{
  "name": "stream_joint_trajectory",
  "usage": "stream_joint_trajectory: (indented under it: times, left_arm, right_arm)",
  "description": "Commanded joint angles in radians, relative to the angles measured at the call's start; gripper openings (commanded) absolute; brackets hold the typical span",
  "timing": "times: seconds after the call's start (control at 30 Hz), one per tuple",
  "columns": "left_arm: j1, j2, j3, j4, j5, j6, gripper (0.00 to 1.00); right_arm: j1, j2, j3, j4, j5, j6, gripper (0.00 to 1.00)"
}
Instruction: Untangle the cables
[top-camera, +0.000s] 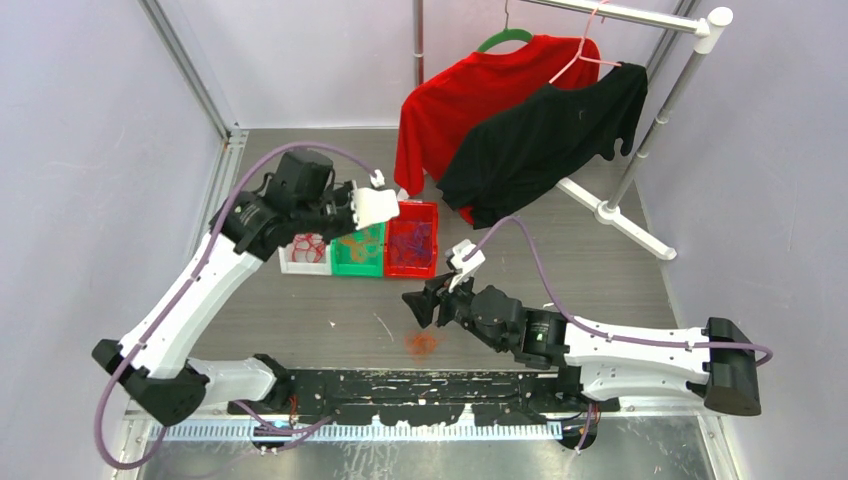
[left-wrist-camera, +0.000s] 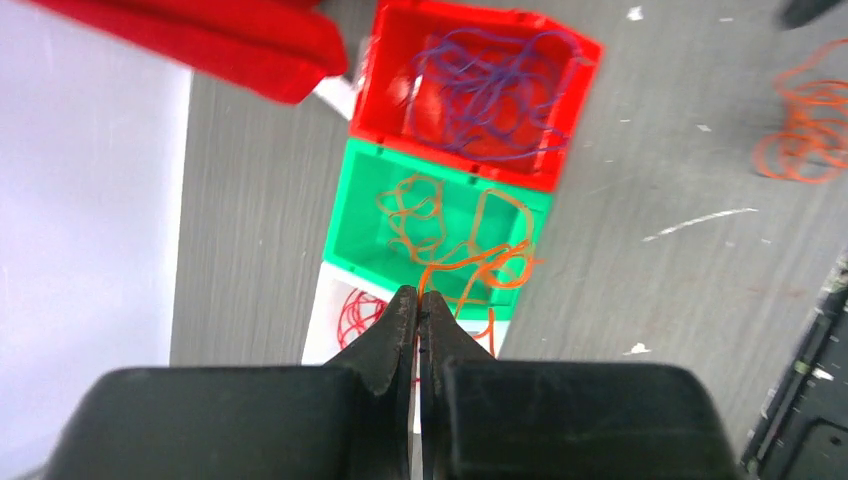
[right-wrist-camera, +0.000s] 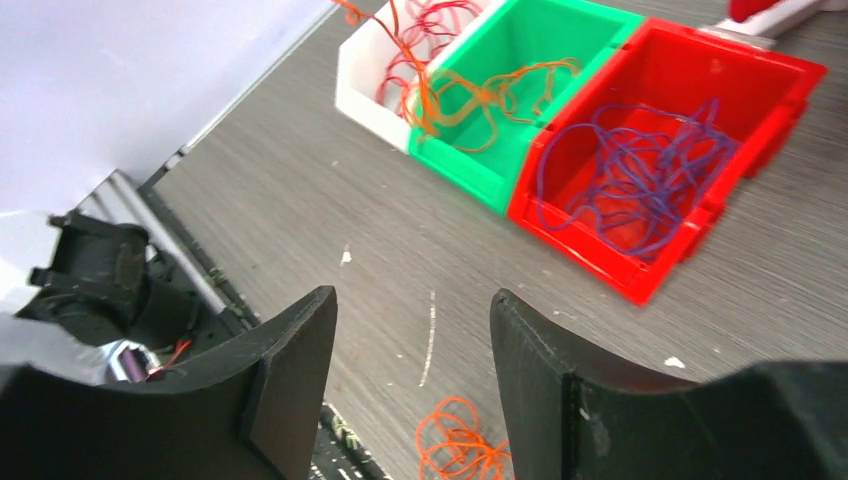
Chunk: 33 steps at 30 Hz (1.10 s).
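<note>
My left gripper (left-wrist-camera: 419, 296) is shut on a thin orange cable (left-wrist-camera: 470, 262), which trails from its tips into the green bin (left-wrist-camera: 350, 225), holding more orange cable. The white bin (left-wrist-camera: 325, 310) holds red cables (left-wrist-camera: 352, 310). The red bin (left-wrist-camera: 570, 110) holds purple cables (left-wrist-camera: 490, 85). A small orange cable bundle (top-camera: 422, 343) lies loose on the table, and shows in the right wrist view (right-wrist-camera: 462, 447). My right gripper (right-wrist-camera: 412, 300) is open and empty high above and behind that bundle; it also shows in the top view (top-camera: 414, 304).
A clothes rack (top-camera: 640, 150) with a red shirt (top-camera: 450, 100) and a black shirt (top-camera: 545, 140) stands at the back right, close behind the bins. A black rail (top-camera: 420, 390) runs along the table's near edge. Pale walls close in both sides.
</note>
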Motion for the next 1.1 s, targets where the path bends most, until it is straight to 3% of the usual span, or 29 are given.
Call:
stream_joint_trajectory:
  times: [0.0, 0.2, 0.47, 0.9, 0.97, 1.07]
  left_arm:
    - [0.1, 0.044, -0.025, 0.202, -0.019, 0.01, 0.0]
    - [0.163, 0.152, -0.105, 0.386, -0.045, 0.017, 0.0]
    - [0.199, 0.288, -0.185, 0.5, -0.086, 0.01, 0.0]
    - [0.208, 0.401, -0.268, 0.582, -0.108, -0.038, 0.01]
    - [0.212, 0.417, -0.257, 0.541, -0.092, -0.043, 0.21]
    - [0.234, 0.434, -0.161, 0.379, 0.001, -0.063, 0.68]
  right_arm:
    - [0.0, -0.054, -0.037, 0.063, 0.15, 0.015, 0.62]
    - [0.0, -0.171, -0.113, -0.013, 0.235, 0.099, 0.6]
    - [0.0, -0.297, -0.174, -0.114, 0.284, 0.165, 0.58]
    - [0.0, -0.167, -0.142, -0.133, 0.174, 0.171, 0.58]
    - [0.0, -0.127, -0.133, -0.149, 0.136, 0.172, 0.61]
    - [-0.001, -0.064, -0.121, -0.177, 0.068, 0.19, 0.64]
